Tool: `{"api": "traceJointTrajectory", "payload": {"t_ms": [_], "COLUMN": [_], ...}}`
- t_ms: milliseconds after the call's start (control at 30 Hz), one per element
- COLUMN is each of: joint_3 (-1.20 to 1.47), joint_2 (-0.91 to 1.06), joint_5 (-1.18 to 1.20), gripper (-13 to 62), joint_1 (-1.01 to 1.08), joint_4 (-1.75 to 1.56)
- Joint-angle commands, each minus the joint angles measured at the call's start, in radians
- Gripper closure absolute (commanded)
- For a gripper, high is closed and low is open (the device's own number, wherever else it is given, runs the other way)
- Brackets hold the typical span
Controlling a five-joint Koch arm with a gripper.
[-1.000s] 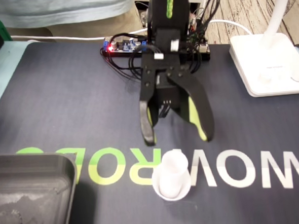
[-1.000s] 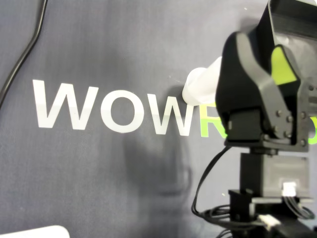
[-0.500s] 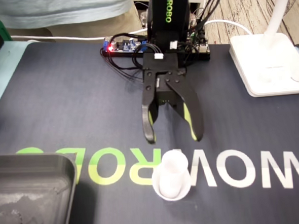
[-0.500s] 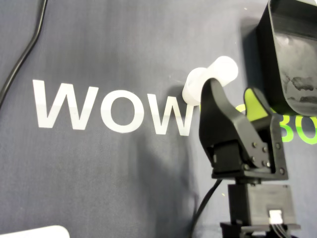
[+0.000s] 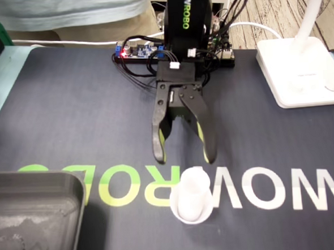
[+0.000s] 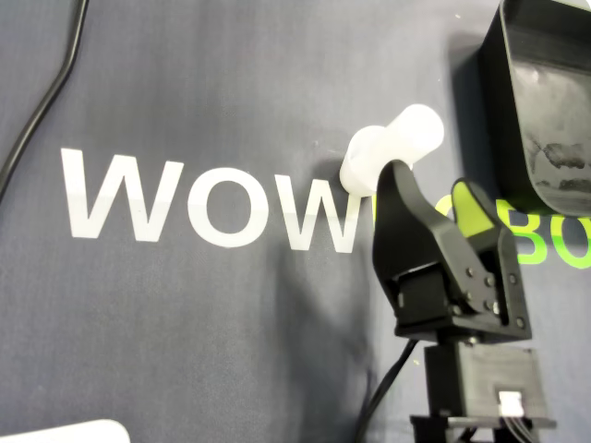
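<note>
On mat (image 5: 69,108), nr white cup (image 5: 190,200), gripper (image 5: 185,159) spread wide; grey tray (image 5: 34,181) well apart.

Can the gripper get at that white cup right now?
Probably yes: the gripper hangs just short of the white cup with its fingers spread, only bare mat between, and the grey tray sits off to the side.

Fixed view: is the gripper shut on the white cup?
No, the gripper has its jaws spread open, and the white cup stands free on the mat just beyond its tips.

Even bright light, soft shadows, slightly soft focus
</note>
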Motion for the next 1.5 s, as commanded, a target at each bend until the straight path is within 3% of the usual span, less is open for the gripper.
{"api": "traceJointTrajectory", "payload": {"t_ms": [0,667,1133,1467], "joint_3": [-0.034,-0.285,-0.371,-0.362], "joint_2": [-0.012,-0.256,-0.313,-0.325], "joint_5": [-0.005,-0.031,-0.112,-0.109], "gripper": [16.6,16.6,16.9,23.1], "joint_1": [0.0,-0.026,-0.089,-0.091], "joint_4": [-0.095,-0.097,-0.097,-0.097]}}
